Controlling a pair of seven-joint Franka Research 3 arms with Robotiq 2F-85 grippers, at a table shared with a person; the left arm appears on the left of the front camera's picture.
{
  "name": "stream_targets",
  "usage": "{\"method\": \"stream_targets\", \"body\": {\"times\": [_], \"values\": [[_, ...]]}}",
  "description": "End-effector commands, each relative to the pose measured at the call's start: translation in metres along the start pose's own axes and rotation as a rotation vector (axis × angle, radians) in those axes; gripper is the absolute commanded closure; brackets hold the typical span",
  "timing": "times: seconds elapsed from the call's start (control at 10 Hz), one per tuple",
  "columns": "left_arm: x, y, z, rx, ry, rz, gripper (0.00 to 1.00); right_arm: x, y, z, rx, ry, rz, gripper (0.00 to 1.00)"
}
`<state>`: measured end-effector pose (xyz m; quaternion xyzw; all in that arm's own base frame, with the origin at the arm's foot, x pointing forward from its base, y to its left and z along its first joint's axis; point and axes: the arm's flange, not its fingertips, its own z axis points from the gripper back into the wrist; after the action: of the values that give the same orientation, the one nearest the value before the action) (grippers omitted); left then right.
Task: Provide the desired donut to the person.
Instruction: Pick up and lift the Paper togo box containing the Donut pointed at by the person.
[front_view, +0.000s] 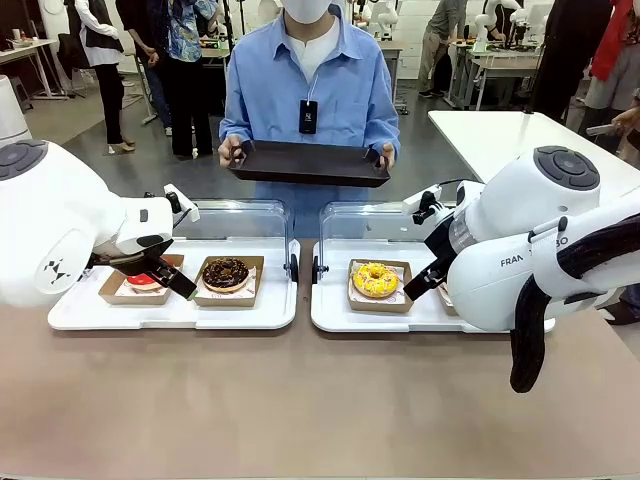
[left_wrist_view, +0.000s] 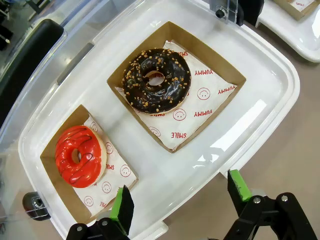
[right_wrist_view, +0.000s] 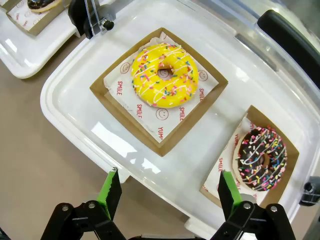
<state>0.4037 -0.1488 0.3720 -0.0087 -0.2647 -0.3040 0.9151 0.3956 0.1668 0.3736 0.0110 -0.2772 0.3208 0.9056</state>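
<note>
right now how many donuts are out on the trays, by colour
red: 1, the red donut
yellow: 1, the yellow donut
chocolate: 2, the nut-topped donut and the sprinkled chocolate donut
total: 4

Bright, even overhead lighting; soft glare on white tray (left_wrist_view: 240, 131) toward three o'clock; sharp focus, wide-angle bending at edges.
</note>
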Motion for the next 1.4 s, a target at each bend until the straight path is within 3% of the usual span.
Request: {"method": "stream_targets", "body": {"times": [0.0, 0.3, 0.6, 0.9, 1.0, 1.2, 1.3], "values": [[0.0, 0.0, 0.0, 0.0, 0.0, 0.0, 0.0, 0.0, 0.0, 0.0, 0.0, 0.0, 0.0, 0.0], [0.0, 0.0, 0.0, 0.0, 0.0, 0.0, 0.0, -0.001, 0.006, 0.015, -0.027, 0.037, 0.033, 0.0], [0.007, -0.003, 0.084, 0.035, -0.012, -0.102, 0.0, -0.008, 0.016, 0.11, -0.066, 0.049, 0.07, 0.0], [-0.014, -0.023, 0.174, 0.027, -0.04, -0.181, 0.0, -0.033, 0.027, 0.186, -0.136, 0.113, 0.083, 0.0], [-0.018, -0.027, 0.195, 0.042, -0.056, -0.197, 0.0, -0.037, 0.024, 0.209, -0.169, 0.092, 0.048, 0.0], [-0.018, -0.025, 0.211, 0.084, -0.071, -0.155, 0.0, -0.038, 0.017, 0.222, -0.168, 0.086, 0.014, 0.0], [0.008, -0.021, 0.205, 0.047, -0.057, -0.169, 0.0, -0.016, 0.017, 0.222, -0.137, 0.085, 0.054, 0.0]]}}
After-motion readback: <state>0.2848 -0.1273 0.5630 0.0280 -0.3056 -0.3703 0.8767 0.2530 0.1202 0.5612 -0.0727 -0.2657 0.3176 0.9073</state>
